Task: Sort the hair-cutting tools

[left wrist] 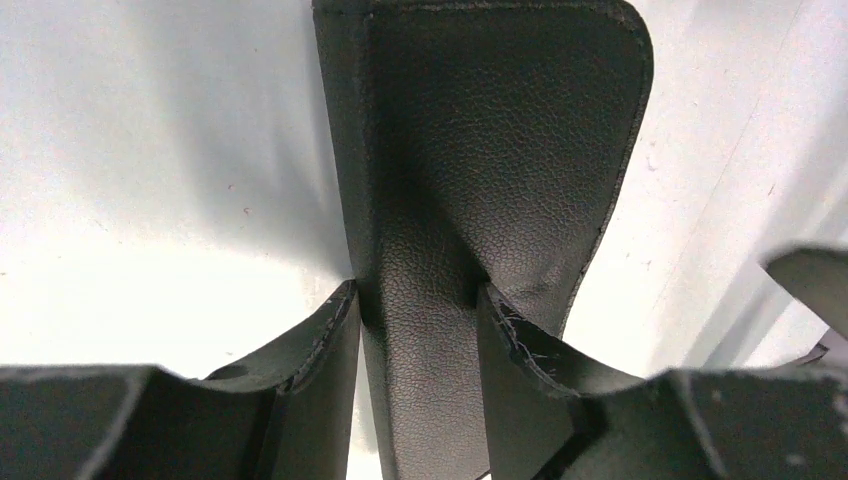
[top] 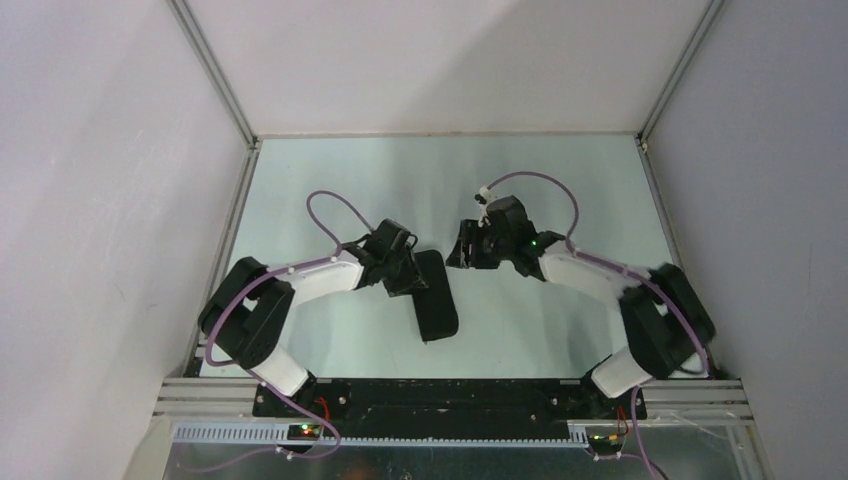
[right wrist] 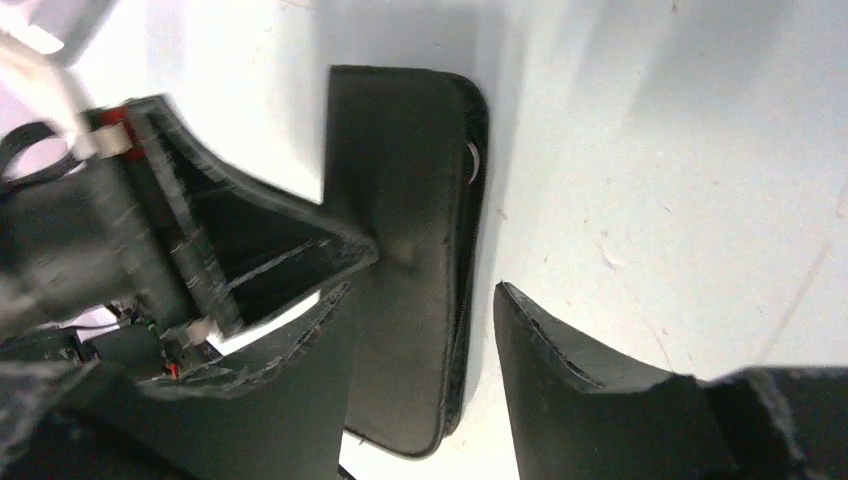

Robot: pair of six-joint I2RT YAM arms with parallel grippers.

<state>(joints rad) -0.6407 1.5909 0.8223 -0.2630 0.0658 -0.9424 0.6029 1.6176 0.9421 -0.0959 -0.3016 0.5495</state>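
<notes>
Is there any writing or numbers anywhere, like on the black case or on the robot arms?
None: no word, number or logo can be read in any view.
black case: plain grained surface, no label.
left pincer: small red and white bits show on it in the right wrist view, too blurred to tell if they carry any text.

case (left wrist: pixel 500 150) — near end cut off
</notes>
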